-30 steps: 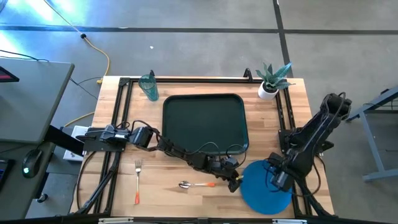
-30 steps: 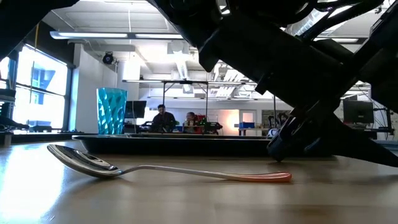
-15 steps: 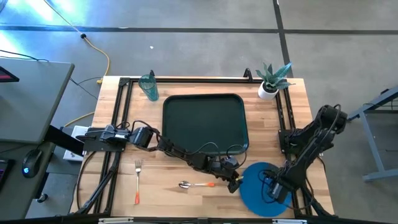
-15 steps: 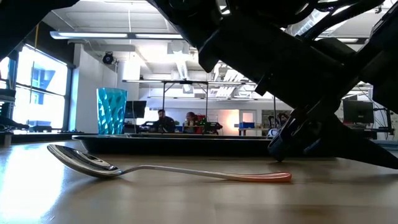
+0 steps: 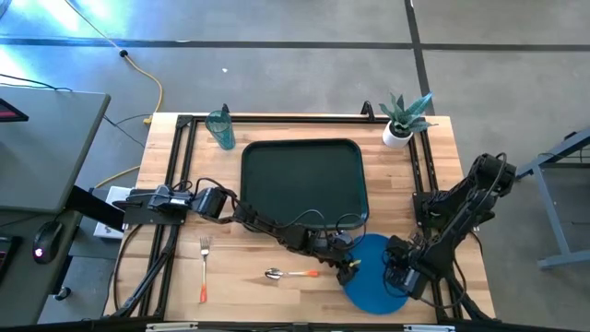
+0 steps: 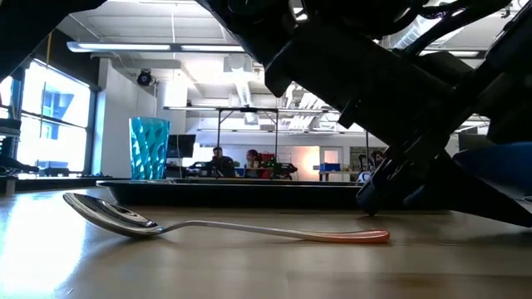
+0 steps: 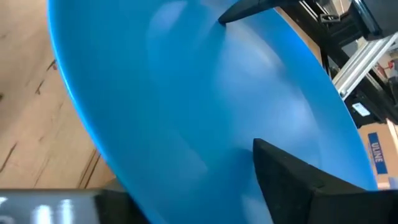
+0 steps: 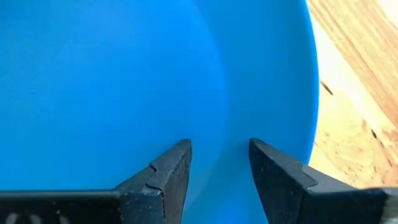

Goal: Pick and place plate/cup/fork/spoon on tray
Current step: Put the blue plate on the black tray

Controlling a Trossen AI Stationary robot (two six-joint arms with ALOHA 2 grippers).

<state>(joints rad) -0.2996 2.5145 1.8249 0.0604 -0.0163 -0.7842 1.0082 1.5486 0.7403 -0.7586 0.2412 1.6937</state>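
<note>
The blue plate [image 5: 373, 278] lies on the table near the front edge, right of the tray [image 5: 304, 180]; its rim shows raised at the right of the low view [image 6: 499, 159]. My left gripper [image 5: 348, 267] is open at the plate's left rim. My right gripper [image 5: 404, 274] stands over the plate's right part, its fingers slightly apart. The spoon [image 5: 290, 273] and the fork [image 5: 204, 267] lie on the wood to the left. The cup [image 5: 220, 128] stands at the far left. My left gripper comes slanting down from the table's left, and the plate's left rim [image 7: 87, 124] reaches in between its open fingers. One finger [image 7: 292, 180] lies over the plate's upper face. I cannot tell whether it touches. My right gripper points down at the plate's upper face [image 8: 217, 106] near its right side, fingers [image 8: 171, 174] slightly apart. The tips seem to rest on the face, but the point of contact is hidden by the fingers.
A potted plant [image 5: 401, 120] stands at the far right corner. Black rails run along the table's left and right sides. The spoon [image 6: 208, 226] lies close to the left gripper, its handle end toward the plate.
My right gripper has moved toward the table's left and near edge, onto the plate. The plate has slid toward the table's left, against my left gripper, which has stayed in place. In the low view a raised blue rim now shows at the right.
</note>
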